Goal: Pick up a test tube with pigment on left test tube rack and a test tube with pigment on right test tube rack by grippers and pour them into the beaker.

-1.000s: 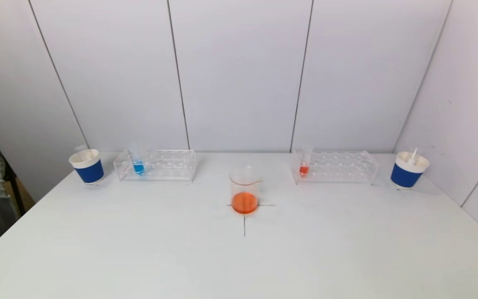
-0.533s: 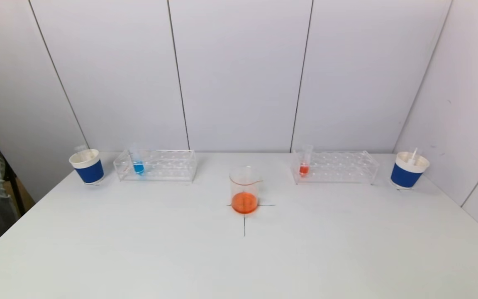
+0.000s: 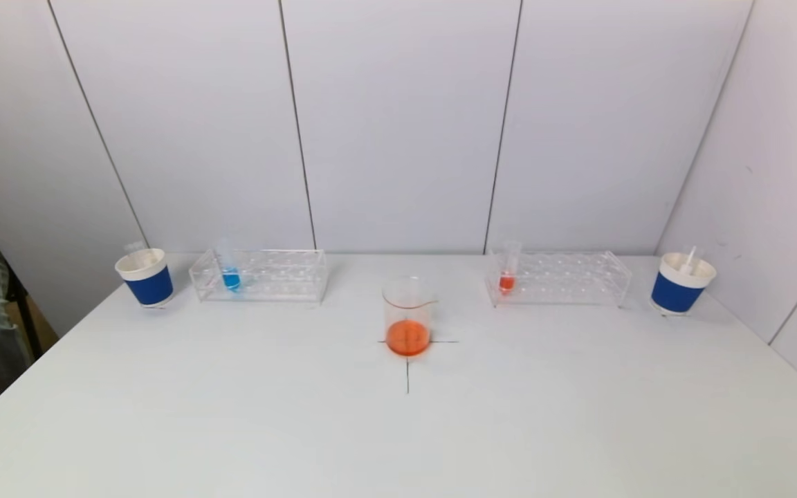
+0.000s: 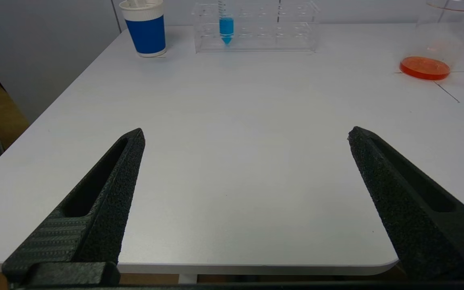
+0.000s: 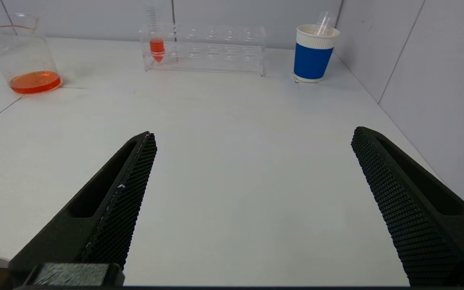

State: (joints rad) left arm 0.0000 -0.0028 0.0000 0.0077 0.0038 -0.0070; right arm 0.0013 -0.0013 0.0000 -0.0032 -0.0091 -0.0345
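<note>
A clear left rack (image 3: 260,275) at the back left holds a tube with blue pigment (image 3: 230,277), also in the left wrist view (image 4: 226,29). A clear right rack (image 3: 557,278) holds a tube with orange-red pigment (image 3: 506,280), also in the right wrist view (image 5: 157,47). A glass beaker (image 3: 408,316) with orange liquid stands at the table's centre on a black cross. Neither gripper shows in the head view. My left gripper (image 4: 246,135) is open and empty over the near left table edge. My right gripper (image 5: 252,135) is open and empty over the near right.
A blue and white paper cup (image 3: 146,277) stands left of the left rack. Another (image 3: 680,282) stands right of the right rack, with a clear tube in it. Grey wall panels close the back and right. The table's left edge (image 4: 46,108) drops off.
</note>
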